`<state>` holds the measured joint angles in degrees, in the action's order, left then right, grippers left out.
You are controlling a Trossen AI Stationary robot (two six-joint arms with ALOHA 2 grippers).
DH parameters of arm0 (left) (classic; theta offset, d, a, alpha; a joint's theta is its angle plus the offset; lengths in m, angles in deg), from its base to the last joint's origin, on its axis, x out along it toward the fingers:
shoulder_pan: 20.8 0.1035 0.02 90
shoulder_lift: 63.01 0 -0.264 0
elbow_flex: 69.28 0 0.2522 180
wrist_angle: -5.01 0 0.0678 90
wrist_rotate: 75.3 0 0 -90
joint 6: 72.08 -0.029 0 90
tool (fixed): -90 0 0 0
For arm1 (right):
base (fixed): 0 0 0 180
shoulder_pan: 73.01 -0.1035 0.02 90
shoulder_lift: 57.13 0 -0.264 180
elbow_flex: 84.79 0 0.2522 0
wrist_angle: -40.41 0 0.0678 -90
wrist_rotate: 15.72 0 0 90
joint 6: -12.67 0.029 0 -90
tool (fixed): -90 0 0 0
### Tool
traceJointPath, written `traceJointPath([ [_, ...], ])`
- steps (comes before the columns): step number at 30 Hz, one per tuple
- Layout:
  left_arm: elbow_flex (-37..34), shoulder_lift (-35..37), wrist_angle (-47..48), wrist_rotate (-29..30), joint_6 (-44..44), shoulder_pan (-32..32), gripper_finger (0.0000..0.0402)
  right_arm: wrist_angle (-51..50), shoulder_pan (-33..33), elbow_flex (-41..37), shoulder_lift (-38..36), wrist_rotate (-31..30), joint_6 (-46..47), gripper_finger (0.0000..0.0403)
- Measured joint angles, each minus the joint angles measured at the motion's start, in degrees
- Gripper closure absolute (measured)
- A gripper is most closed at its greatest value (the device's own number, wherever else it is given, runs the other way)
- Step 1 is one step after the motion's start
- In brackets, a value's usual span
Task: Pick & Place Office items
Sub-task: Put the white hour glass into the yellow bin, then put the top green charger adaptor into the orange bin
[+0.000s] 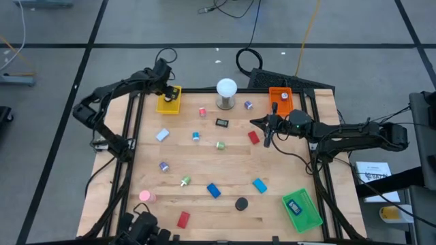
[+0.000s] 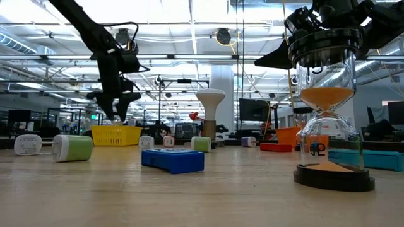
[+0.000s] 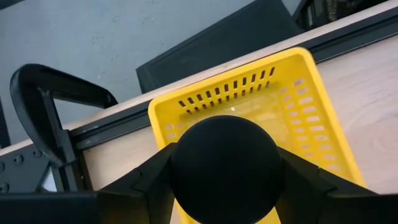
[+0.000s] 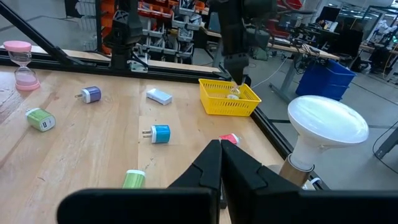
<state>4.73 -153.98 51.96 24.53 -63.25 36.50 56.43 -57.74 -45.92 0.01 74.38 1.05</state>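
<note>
1. Left jaws (image 1: 168,90) hang over the yellow slotted plastic basket (image 1: 169,102) at the desk's far-left corner, clamped on a round black piece (image 3: 224,168) (fills the left wrist view, basket interior directly beyond it).
2. Deciding relation: the black piece sits above the basket opening, so the drop looks like straight down; basket long axis runs 12–6 in the high view.
3. Right jaws (image 1: 267,141) are shut and empty, hovering right of centre; the red flat block (image 1: 253,137) lies just beside them at 6 o'clock.
4. Edges: basket sits close to the wooden desk (image 1: 225,211) rail at 12; white ball lamp (image 1: 226,88) stands at 3 o'clock from it, well apart.
5. Remaining bits scattered mid-desk, open room between.
</note>
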Motion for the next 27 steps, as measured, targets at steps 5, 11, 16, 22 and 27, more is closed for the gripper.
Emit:
traceJointPath([
  [5, 0.0, -1.2, -0.5, 0.6, 0.5, -0.3, 0.019, 0.0, 0.0, 0.0, 0.0, 0.0, 0.0, 0.0403],
  [11, 0.1, -1.6, -0.8, 1.2, 0.7, -0.7, 0.0166, 0.0, 0.0, 0.0, 0.0, 0.0, 0.0, 0.0403],
  [16, 0.0, -1.2, -0.9, 1.0, -1.1, -0.8, 0.0122, 0.0, 0.0, 0.0, 0.0, 0.0, 0.0, 0.0403],
  [22, 0.0, 0.7, -0.7, 0.8, -2.4, -0.9, 0.0088, 0.0, 0.0, 0.0, 0.0, 0.0, 0.2, 0.0403],
  [27, 0.0, 5.7, 0.9, 0.8, -3.3, -0.9, 0.0077, 0.0, 0.0, 0.0, 0.0, 0.0, 0.2, 0.0403],
])
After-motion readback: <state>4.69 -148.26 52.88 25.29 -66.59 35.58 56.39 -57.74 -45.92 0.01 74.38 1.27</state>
